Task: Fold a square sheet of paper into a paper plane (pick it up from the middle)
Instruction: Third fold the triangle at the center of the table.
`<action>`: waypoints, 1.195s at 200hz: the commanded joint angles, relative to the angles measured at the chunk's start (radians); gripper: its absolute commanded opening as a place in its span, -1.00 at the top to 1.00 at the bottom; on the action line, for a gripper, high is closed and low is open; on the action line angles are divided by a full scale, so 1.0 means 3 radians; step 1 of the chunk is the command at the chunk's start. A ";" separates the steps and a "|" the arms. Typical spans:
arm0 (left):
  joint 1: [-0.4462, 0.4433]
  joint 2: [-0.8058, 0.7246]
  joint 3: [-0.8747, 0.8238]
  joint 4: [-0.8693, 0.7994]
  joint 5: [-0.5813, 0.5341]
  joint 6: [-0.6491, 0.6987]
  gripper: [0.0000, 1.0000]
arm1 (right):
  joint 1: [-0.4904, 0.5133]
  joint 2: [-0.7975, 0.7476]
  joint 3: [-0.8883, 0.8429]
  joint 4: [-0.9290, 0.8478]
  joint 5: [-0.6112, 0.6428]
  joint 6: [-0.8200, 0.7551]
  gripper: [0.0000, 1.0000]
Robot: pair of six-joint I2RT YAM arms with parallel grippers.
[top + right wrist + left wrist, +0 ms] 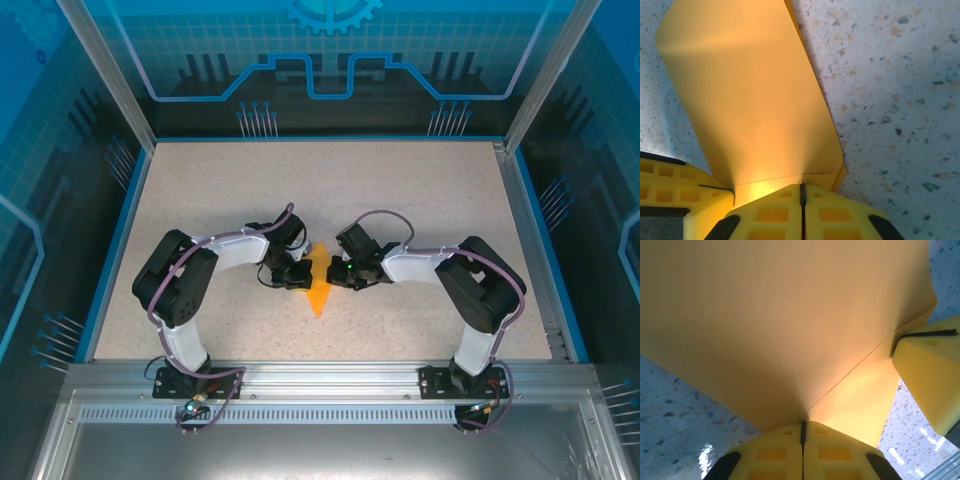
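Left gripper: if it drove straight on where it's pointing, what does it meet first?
The paper: the left gripper is shut on its edge, so the sheet is directly ahead. Past it, likely the right gripper, which faces it in the top view; depth is unclear.

No legible text, label, brand name or number is to be read in any of the views. The one sign-like marking is a blue gear emblem, printed at the top of the enclosure's back panel. Circuit-style lines are traced beneath it, and similar lines are seen on the side panels.
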 commanded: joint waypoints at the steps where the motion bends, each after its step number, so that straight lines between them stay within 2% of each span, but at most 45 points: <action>1: -0.0045 0.0419 -0.0244 -0.0004 -0.0657 0.0101 0.87 | -0.0034 -0.0038 0.0026 -0.0330 0.0291 -0.0134 0.86; 29: -0.0048 0.0435 -0.0236 -0.0005 -0.0645 0.0110 0.87 | 0.0009 -0.0212 -0.0053 -0.0090 0.0141 -0.0119 0.86; 59: -0.0047 0.0430 -0.0231 -0.0004 -0.0643 0.0115 0.88 | 0.0144 -0.0311 -0.0161 0.0305 -0.0022 0.0123 0.87; 94: -0.0046 0.0415 -0.0246 -0.0004 -0.0640 0.0116 0.88 | 0.0276 -0.0045 -0.0137 0.0536 -0.0143 0.0348 0.88; 123: -0.0048 0.0405 -0.0255 0.0000 -0.0635 0.0117 0.88 | 0.0237 0.0108 -0.0270 0.0710 -0.0140 0.0564 0.92; 202: -0.0046 0.0433 -0.0241 0.0006 -0.0640 0.0137 0.88 | 0.0099 0.0046 -0.0097 -0.0245 0.0449 0.0337 0.91; 239: -0.0045 0.0446 -0.0241 0.0011 -0.0664 0.0135 0.88 | -0.0002 -0.0009 -0.0097 -0.0259 0.0543 0.0274 0.91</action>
